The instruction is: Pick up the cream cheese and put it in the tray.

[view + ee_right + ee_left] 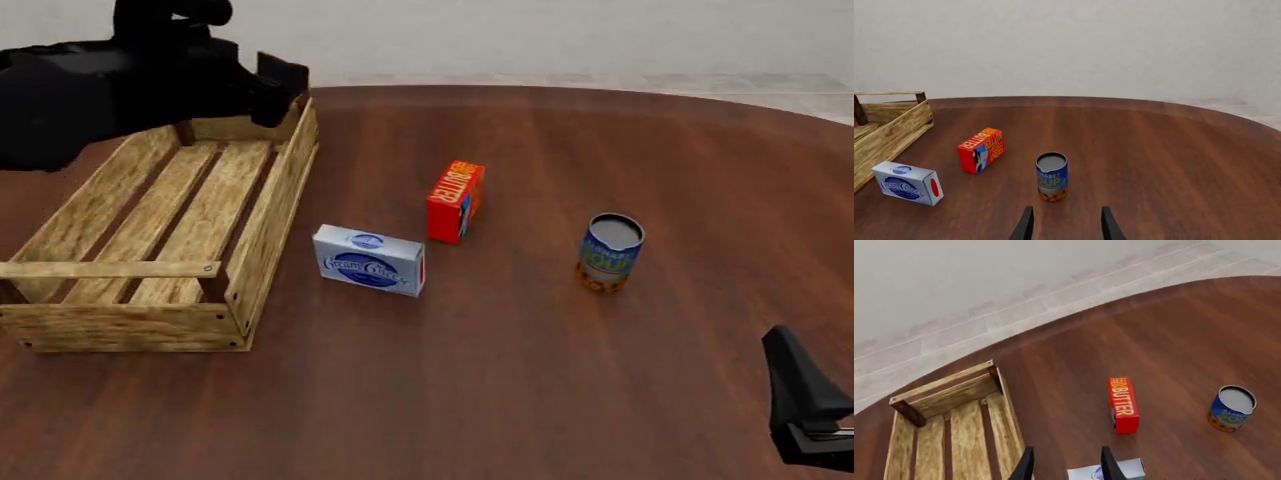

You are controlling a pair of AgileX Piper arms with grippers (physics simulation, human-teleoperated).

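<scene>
Broadly, the round wooden table (561,380) carries everything, and the biggest thing on it is the tray (274,215), a slatted wooden crate sitting on the left half with nothing inside it. The left arm hangs over the tray's far end; its gripper (1066,464) looks down past the tray's right wall, fingers parted with nothing between them. The right gripper (1065,224) waits low at the near right edge of the table, its fingers likewise spread and holding nothing.

Next in size, the soup can (610,253) stands upright to the right of centre, well apart from the boxes. The butter box (454,201) stands on edge near the middle, just beyond the cream cheese.

The cream cheese (370,260) sits on the table just beside the tray's right wall, not touching it, its oval logo facing the front camera and its red end turned right. It is a small cardboard carton, likely light and fairly stiff, though a hard squeeze could dent the panels. The printed faces probably offer modest grip. I would close across its narrow thickness, centred along its length, coming down from above; the left arm is nearer.
</scene>
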